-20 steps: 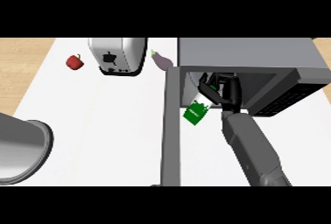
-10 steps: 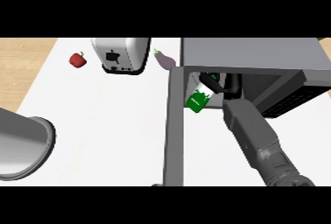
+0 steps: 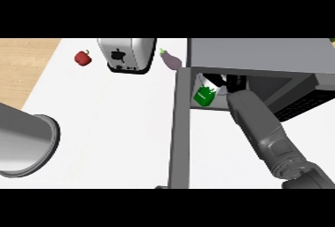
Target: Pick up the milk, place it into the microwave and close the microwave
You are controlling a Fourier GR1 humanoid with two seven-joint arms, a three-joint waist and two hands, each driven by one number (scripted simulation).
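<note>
The right hand (image 3: 227,81) reaches into the open front of the microwave (image 3: 258,54), its grey forearm running up from the lower right edge of the head view to the cavity mouth. Only the black hand's near part shows under the oven's top edge, and its fingers (image 3: 219,80) appear curled round the upper end of the milk (image 3: 204,95), a green and white carton. The milk sits tilted at the left side of the cavity opening, just inside the left wall, with its green lower part sticking out toward the viewer and its white top hidden partly by the hand. Whether the carton rests on the oven floor or hangs in the hand cannot be told from this angle. The microwave door (image 3: 302,101) stands open, swung out to the left, seen as a long grey panel running down from the cavity's left side. On the white table (image 3: 111,115), left of the oven, an eggplant (image 3: 171,59) lies close to the oven's upper left corner. A toaster (image 3: 125,55) stands just left of the eggplant, and a red pepper (image 3: 83,57) lies further left, near the table's edge. A large grey pot (image 3: 26,142) fills the lower left corner, lying on its side at the view's edge. The left hand does not show.
</note>
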